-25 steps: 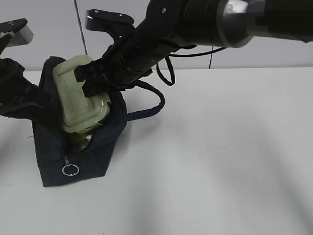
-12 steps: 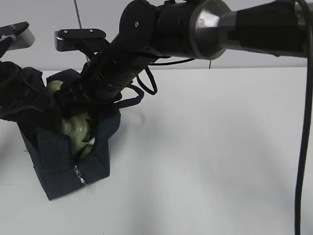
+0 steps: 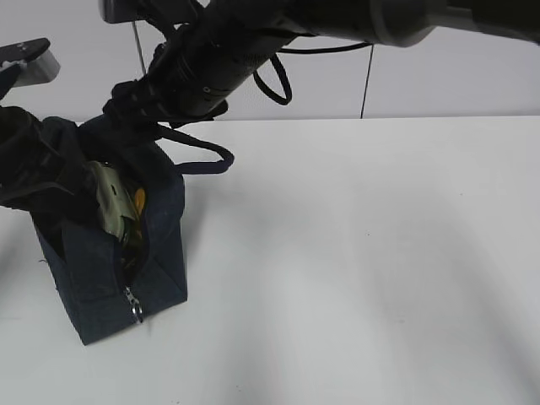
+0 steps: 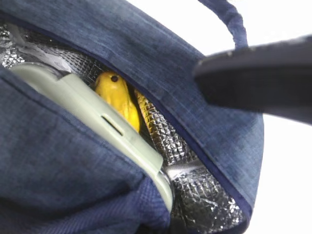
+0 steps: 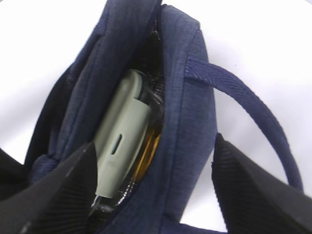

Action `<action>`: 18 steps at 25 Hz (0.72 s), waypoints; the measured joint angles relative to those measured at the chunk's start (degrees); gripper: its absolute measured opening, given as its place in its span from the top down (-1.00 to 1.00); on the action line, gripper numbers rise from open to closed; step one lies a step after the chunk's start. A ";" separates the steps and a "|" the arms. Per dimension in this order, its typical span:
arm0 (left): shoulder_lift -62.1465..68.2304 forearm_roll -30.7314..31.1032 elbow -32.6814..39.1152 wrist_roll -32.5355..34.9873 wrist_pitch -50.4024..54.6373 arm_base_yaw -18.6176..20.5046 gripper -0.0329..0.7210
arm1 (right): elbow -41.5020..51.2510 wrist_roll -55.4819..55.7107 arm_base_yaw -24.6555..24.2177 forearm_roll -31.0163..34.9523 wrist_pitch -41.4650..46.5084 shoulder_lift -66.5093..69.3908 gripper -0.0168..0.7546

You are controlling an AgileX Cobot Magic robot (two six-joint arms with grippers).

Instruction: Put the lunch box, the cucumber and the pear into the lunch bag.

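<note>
Because the left pincer (image 3: 51,181) is clamped on the wall of the bag (image 3: 164,240) to keep its mouth open, the box (image 5: 122,134) stands on edge inside beside the pear (image 4: 117,97), while the right pincer (image 5: 151,195) hangs above, spread wide and empty.

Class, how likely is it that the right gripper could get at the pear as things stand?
Probably not easily: the pear lies deep in the lunch bag, wedged behind the lunch box, which blocks the narrow opening.

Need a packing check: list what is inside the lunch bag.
Inside the lunch bag, the lunch box stands on edge against the silver lining, with the yellow pear beside it. No cucumber shows; the fabric and the lunch box hide the bottom.
</note>
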 joint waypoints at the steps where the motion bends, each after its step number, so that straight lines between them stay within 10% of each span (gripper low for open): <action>1: 0.00 0.00 0.00 0.00 0.00 0.00 0.91 | 0.00 0.00 -0.11 -0.14 0.00 0.00 -0.49; 13: 0.00 0.00 0.00 0.00 0.00 0.00 0.91 | 0.00 0.83 -0.11 -0.63 0.00 5.00 -0.32; 16: 0.00 0.18 0.00 0.00 -0.05 0.00 0.91 | 0.00 2.57 -0.22 -0.92 0.75 5.21 0.59; 18: 0.00 0.79 0.00 -0.09 -0.06 0.00 0.91 | 0.00 6.03 -0.34 -2.74 1.62 5.21 0.84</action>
